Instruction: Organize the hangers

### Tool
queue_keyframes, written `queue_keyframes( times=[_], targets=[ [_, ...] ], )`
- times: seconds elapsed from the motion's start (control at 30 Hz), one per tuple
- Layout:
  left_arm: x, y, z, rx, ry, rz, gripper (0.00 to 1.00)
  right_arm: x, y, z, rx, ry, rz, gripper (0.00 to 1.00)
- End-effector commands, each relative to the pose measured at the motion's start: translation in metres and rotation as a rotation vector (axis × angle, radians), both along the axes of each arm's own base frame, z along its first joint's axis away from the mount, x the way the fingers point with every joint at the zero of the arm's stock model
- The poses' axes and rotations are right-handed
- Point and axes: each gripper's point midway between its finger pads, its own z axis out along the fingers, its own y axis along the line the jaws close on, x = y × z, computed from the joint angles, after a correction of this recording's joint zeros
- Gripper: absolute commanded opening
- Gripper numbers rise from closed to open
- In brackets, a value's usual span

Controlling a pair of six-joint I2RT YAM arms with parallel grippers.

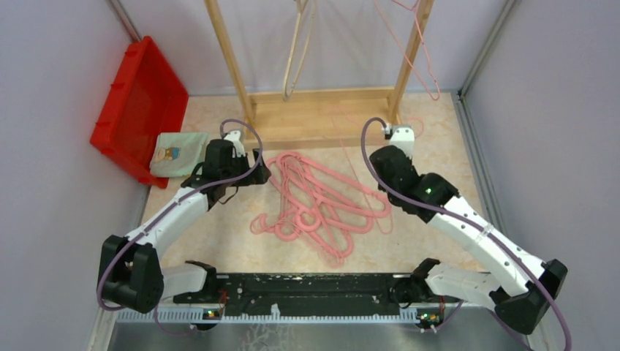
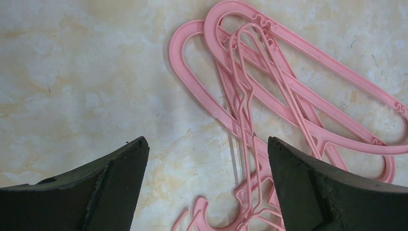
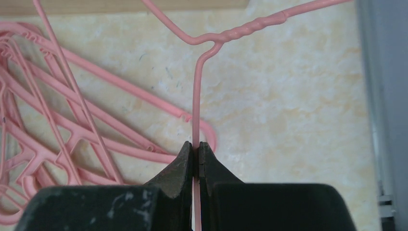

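Grips a thin pink wire hanger in the right hand, clamped tight on a straight run of wire just below the twisted neck. Keeps that hand at 2 o'clock from the pile of pink hangers. Leaves that pile tangled flat at the middle of the bench, thick flat ones overlapping with a thin wire one across them. Holds the left hand spread wide apart, gripping nothing, over bare bench at the pile's 10 o'clock edge, with hanger loops just ahead. Shows a wooden rack at 12 o'clock, with a beige hanger dangling from it. Cannot tell whether the pink wire by the rack's right post is the clamped one. Places a red bin at 10 o'clock, tilted against the wall, with a cloth beside it.
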Motion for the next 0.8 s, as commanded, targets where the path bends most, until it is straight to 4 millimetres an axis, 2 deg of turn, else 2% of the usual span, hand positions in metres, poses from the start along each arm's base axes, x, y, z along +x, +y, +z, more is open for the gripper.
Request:
queue_keyframes(
  times=[0.0,0.27,0.47,0.67,0.77],
  targets=[
    [0.004,-0.006,0.025,-0.028,-0.052,-0.008,0.98,0.03,-0.016,0.069,-0.237,-0.132,-0.022,0.0],
    [0.005,-0.005,0.031,-0.029,-0.07,-0.008,0.98,0.089,0.007,0.16,-0.375,-0.352,-0.024,0.0],
    [0.003,-0.005,0.033,-0.038,-0.076,0.0,0.98,0.132,0.005,0.22,-0.404,-0.485,-0.082,0.0],
    [0.003,-0.001,0.03,-0.022,-0.078,0.012,0.98,0.167,0.002,0.267,-0.454,-0.566,-0.131,0.0],
    [0.006,-0.001,0.029,-0.016,-0.083,0.011,0.98,0.175,0.001,0.287,-0.455,-0.615,-0.148,0.0]
  ],
)
